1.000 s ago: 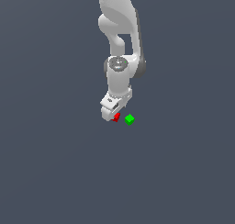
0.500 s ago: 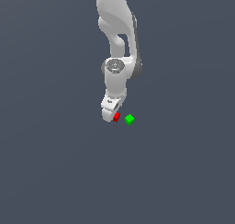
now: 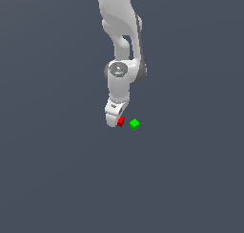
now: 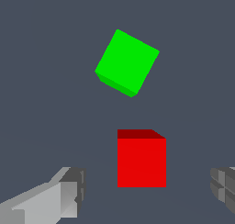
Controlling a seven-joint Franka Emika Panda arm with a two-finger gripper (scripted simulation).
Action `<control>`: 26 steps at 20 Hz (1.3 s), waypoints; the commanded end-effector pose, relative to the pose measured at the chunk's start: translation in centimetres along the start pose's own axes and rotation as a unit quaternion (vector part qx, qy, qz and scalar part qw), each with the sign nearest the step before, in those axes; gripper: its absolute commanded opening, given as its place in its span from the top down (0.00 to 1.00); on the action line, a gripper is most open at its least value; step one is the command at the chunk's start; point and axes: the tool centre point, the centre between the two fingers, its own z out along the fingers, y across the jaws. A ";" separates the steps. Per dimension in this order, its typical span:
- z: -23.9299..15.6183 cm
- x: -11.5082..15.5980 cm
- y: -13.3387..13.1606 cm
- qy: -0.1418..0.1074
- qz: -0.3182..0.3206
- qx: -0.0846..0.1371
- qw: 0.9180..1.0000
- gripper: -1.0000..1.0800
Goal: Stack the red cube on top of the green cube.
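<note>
Flat grey floor fills the exterior view: the gripper (image 3: pixel 116 121) hangs over the red cube (image 3: pixel 121 121), the green cube (image 3: pixel 134 124) just beside it. Wrist view: fingers (image 4: pixel 64 195) spread wide above the red cube (image 4: pixel 141 161), not touching (one finger cropped); green cube (image 4: pixel 127 62) beyond. An off-centre closure could nudge it askew.

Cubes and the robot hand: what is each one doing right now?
red cube: on the floor, below the open fingers, not gripped.
green cube: on the floor, apart from the red cube, nothing on top.
hand: open, low above the red cube, fingers clear of its sides.
</note>
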 end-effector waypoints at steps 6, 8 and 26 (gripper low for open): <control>1.4 0.0 0.0 0.000 -0.001 0.000 1.000 0.04; 2.3 0.0 -0.1 0.000 -0.001 0.000 1.000 0.04; 5.0 0.0 0.0 0.000 -0.003 0.000 1.000 1.00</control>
